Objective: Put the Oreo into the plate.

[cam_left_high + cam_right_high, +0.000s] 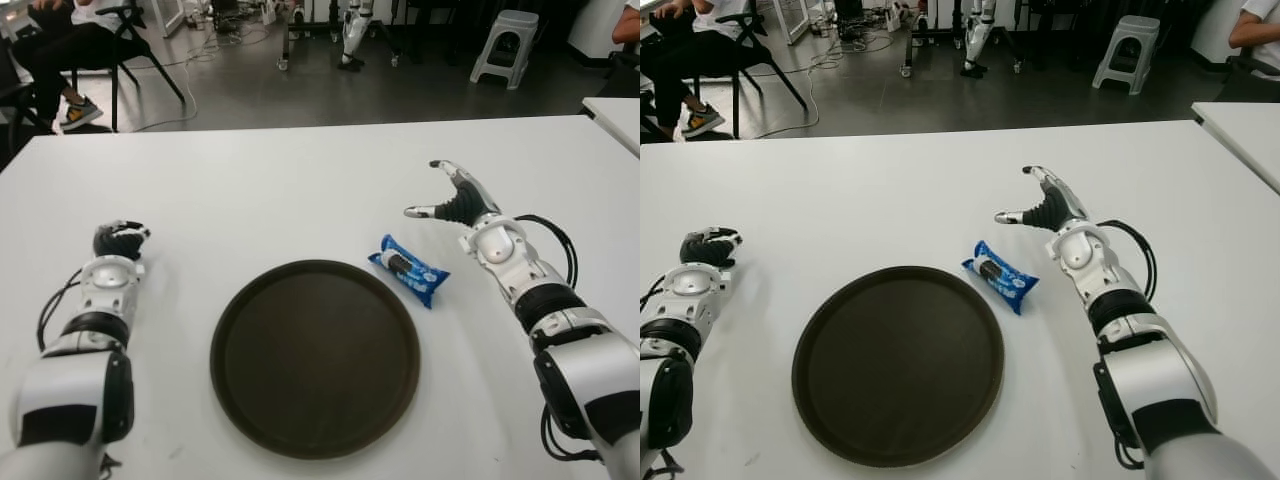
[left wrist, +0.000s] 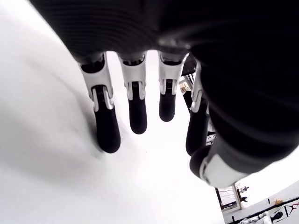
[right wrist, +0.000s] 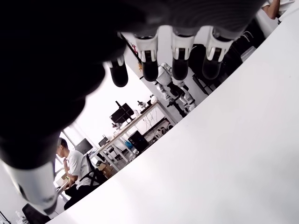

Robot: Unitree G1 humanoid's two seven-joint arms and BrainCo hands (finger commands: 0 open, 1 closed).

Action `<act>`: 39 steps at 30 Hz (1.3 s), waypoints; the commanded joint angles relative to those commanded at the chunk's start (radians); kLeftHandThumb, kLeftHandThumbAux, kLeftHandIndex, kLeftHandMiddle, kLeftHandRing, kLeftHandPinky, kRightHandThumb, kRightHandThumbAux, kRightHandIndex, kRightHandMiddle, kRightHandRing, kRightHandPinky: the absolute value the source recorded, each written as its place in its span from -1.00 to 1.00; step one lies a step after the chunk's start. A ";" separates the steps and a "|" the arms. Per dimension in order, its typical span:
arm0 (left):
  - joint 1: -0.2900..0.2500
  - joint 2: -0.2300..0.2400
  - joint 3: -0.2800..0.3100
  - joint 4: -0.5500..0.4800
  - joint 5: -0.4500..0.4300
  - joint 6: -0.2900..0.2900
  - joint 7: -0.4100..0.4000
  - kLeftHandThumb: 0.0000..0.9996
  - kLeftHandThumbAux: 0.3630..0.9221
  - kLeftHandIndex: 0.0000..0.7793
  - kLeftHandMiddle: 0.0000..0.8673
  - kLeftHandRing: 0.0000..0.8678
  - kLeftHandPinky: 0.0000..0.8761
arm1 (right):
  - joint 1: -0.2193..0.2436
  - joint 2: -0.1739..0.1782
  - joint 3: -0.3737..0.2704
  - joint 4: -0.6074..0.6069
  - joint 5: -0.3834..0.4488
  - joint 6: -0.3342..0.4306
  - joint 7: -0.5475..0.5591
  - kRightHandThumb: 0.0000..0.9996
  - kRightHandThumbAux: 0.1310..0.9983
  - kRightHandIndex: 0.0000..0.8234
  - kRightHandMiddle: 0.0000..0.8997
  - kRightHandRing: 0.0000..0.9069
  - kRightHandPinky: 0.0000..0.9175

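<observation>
A blue Oreo packet (image 1: 408,270) lies on the white table (image 1: 300,190), just off the right rim of a round dark brown plate (image 1: 315,360). The plate holds nothing. My right hand (image 1: 440,195) hovers beyond and to the right of the packet, a short gap away, with thumb and fingers spread. The right wrist view shows its fingertips (image 3: 180,65) extended with nothing between them. My left hand (image 1: 120,240) shows far to the left of the plate; its fingers (image 2: 106,126) hang relaxed toward the tabletop and hold nothing.
Past the table's far edge, a person sits on a black chair (image 1: 120,50) at the back left and a grey stool (image 1: 505,45) stands at the back right. A second white table (image 1: 615,115) juts in at the right edge.
</observation>
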 joint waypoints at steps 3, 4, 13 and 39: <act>0.000 0.000 0.000 0.001 0.001 0.002 0.001 0.37 0.28 0.02 -0.62 -0.58 -0.58 | 0.000 -0.005 0.002 -0.014 0.001 -0.008 0.007 -1.00 0.27 -0.94 -0.90 -0.91 -0.94; 0.001 0.000 0.000 0.001 0.002 0.002 0.002 0.37 0.28 0.02 -0.62 -0.58 -0.59 | 0.000 -0.006 0.003 -0.017 0.001 -0.009 0.008 -1.00 0.27 -0.93 -0.89 -0.91 -0.94; -0.001 -0.004 0.005 0.002 -0.003 0.004 0.005 0.37 0.28 0.02 -0.63 -0.61 -0.58 | 0.028 -0.031 0.021 -0.190 -0.024 0.084 0.059 -1.00 0.29 -0.93 -0.91 -0.89 -0.92; -0.014 -0.022 -0.010 0.003 0.012 0.019 0.025 0.35 0.29 0.02 -0.65 -0.62 -0.65 | 0.157 -0.076 0.128 -0.633 -0.171 0.449 0.317 -1.00 0.42 -0.82 -0.82 -0.84 -0.97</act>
